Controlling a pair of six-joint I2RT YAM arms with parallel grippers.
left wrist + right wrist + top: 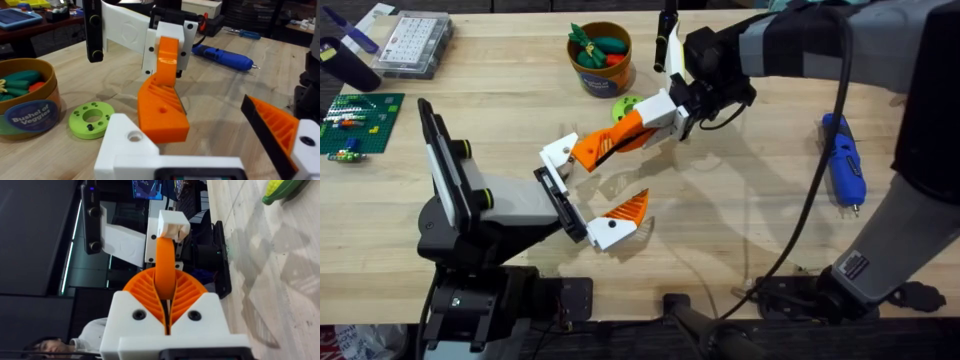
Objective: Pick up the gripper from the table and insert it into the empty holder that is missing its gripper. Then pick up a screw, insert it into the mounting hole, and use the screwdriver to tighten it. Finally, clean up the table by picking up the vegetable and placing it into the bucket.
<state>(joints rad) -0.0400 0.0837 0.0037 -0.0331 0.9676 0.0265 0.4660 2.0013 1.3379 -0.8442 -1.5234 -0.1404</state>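
1. Our right hand pinches the orange finger at the holder's two o'clock.
2. Left hand spread wide, empty.
3. We should align the white block squarely before seating.

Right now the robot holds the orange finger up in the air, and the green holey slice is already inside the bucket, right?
Not quite. The green slice lies on the table beside the bucket, as the left wrist view shows. The right gripper does hold the orange finger up.

overhead looks down, wrist cams close, both on holder
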